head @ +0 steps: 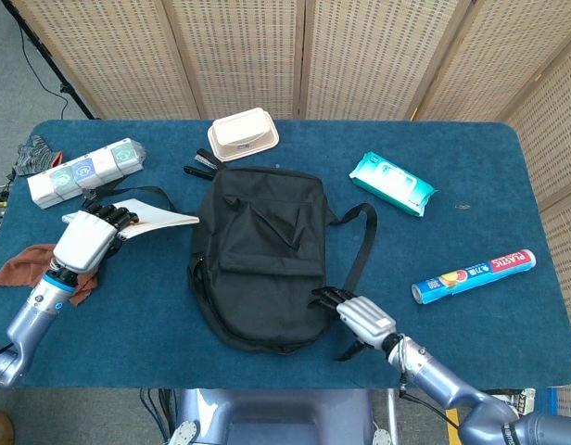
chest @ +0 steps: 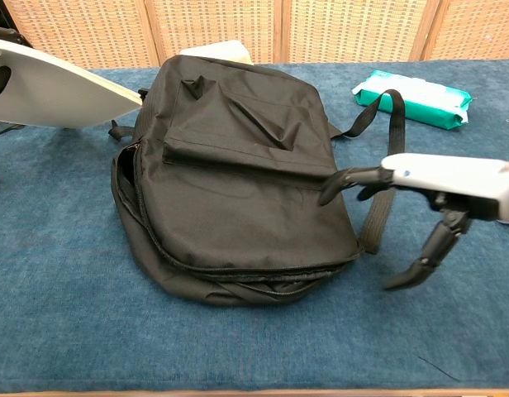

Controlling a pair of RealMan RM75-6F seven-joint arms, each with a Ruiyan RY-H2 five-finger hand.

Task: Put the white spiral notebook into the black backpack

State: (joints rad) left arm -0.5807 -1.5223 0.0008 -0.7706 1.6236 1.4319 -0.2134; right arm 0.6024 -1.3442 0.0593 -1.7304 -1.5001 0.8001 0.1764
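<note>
The black backpack (head: 262, 255) lies flat at the table's middle, its main zipper gaping along the left and near edge (chest: 155, 240). The white spiral notebook (head: 148, 219) is held off the table just left of the bag by my left hand (head: 84, 243), which grips its left end. In the chest view the notebook (chest: 52, 87) hangs at the upper left, pointing toward the bag. My right hand (head: 358, 317) sits at the bag's near right corner with its fingers (chest: 354, 178) spread, reaching to the bag's right edge beside the strap (chest: 378, 207) and holding nothing.
A beige lunch box (head: 242, 133) and a black clip (head: 204, 165) lie behind the bag. A teal wipes pack (head: 392, 183) and a blue wrap roll (head: 473, 275) are on the right. A white packet (head: 86, 171) and a brown cloth (head: 21, 264) are on the left.
</note>
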